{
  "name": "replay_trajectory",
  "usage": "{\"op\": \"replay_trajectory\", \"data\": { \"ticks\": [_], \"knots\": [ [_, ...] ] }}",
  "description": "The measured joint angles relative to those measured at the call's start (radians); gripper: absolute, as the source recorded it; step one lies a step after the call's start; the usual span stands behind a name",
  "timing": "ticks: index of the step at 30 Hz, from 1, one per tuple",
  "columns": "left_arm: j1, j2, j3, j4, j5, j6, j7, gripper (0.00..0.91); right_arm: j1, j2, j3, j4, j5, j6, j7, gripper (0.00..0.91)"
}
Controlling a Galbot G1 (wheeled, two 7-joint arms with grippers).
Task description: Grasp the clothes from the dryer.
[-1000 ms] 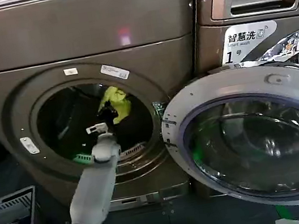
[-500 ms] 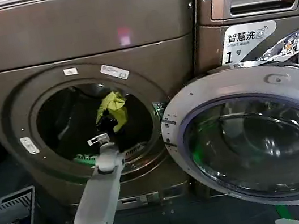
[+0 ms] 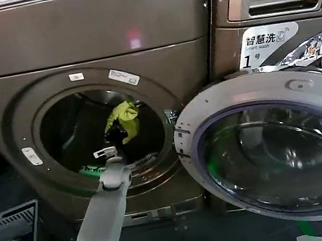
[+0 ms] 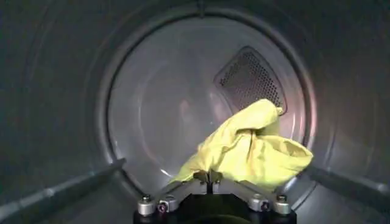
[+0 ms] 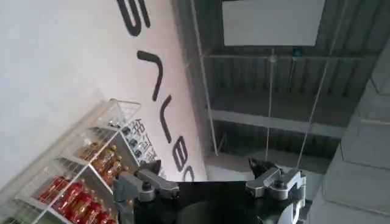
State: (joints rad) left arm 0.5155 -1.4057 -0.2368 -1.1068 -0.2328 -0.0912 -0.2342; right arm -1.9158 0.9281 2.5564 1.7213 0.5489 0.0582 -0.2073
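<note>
Left gripper point(image 3: 117, 141), fingers pinched on the clothes point(image 3: 121, 118) mid-frame inside the dryer point(image 3: 20, 128), needs drawing out through the porthole next.

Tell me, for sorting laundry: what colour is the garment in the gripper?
Yellow-green clothes, clearest in the left wrist view.

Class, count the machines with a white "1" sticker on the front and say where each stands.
2. The dryer with its round opening stands on the left; the LG washer stands beside it on the right, behind the open door. Others may lie out of frame.
</note>
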Motion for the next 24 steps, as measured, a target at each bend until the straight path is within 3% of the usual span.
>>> {"op": "replay_trajectory", "data": {
  "ticks": [24],
  "knots": [
    [-0.016, -0.01, -0.001, 0.007, 0.009, 0.002, 0.037, 0.0, -0.004, -0.007, 0.015, 0.005, -0.012, -0.003, -0.018, 0.907]
  ]
}}
